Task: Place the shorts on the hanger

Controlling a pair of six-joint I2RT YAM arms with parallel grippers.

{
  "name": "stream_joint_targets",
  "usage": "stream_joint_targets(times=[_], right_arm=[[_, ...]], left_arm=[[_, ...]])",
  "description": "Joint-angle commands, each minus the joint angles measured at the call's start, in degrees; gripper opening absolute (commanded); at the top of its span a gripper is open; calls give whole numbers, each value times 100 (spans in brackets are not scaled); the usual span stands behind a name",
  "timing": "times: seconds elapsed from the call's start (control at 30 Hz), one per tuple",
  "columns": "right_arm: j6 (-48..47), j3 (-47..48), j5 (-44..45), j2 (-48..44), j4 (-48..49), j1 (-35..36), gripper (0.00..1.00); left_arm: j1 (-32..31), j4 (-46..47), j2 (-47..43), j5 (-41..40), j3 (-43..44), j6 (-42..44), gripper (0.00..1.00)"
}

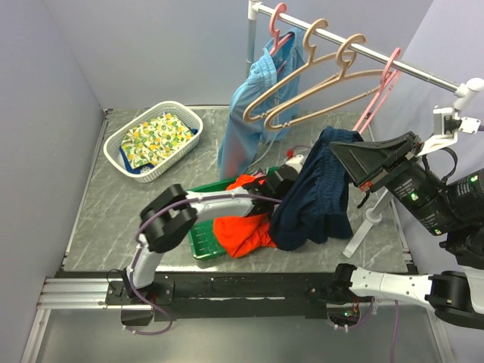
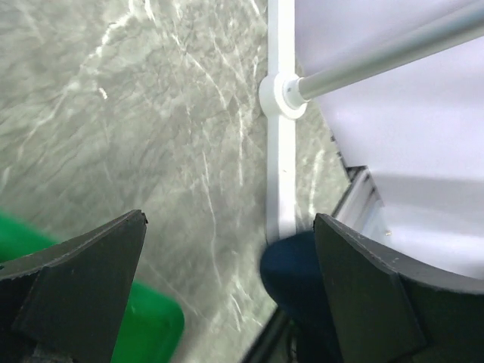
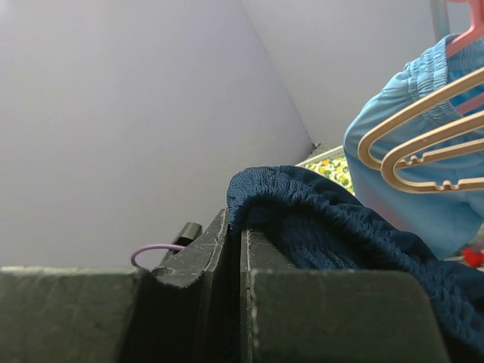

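My right gripper (image 1: 338, 149) is shut on the waistband of the dark navy shorts (image 1: 314, 200) and holds them up in the air; they hang down over the table. In the right wrist view the jaws (image 3: 238, 219) are pinched on the navy fabric (image 3: 340, 234). My left gripper (image 1: 286, 180) sits just left of the hanging shorts, open and empty; in its wrist view (image 2: 231, 219) a fold of the shorts (image 2: 299, 280) lies by the right finger. Two beige hangers (image 1: 302, 91) (image 1: 336, 79) hang on the rail, above and left of the right gripper, and show in the right wrist view (image 3: 423, 128).
Light blue shorts (image 1: 249, 113) hang on a pink hanger (image 1: 278, 23); another pink hanger (image 1: 386, 83) is on the rail's right. An orange garment (image 1: 242, 231) lies on a green tray (image 1: 203, 240). A white basket (image 1: 121, 155) stands back left. The rack's white foot (image 2: 280, 151) crosses the table.
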Motion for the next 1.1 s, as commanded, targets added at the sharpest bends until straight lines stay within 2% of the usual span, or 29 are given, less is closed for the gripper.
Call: stream_joint_targets(times=[0.0,0.3,0.5,0.67,0.8,1.07], right_arm=[[46,92,-48,95,401,29,0],[81,-146,-66,60,551,38,0],[90,-102,-110,139,507,38,0],[90,-198,-101,86,542,29,0],[90,-207,-75,51,542,29,0],[99,-313,-57,-10,551,38,0]], left_arm=[[-139,16,463,239,831,338,98],[-227,-608,1772,177,2317,233,98],[-174,-706,2152,-183,2529,-74,99],[-165,-1258,2302,-333,2669,-285,98],[-165,-1251,1943,-929,2091,-602,97],[19,-671,1011,-1159,166,-1086,95]])
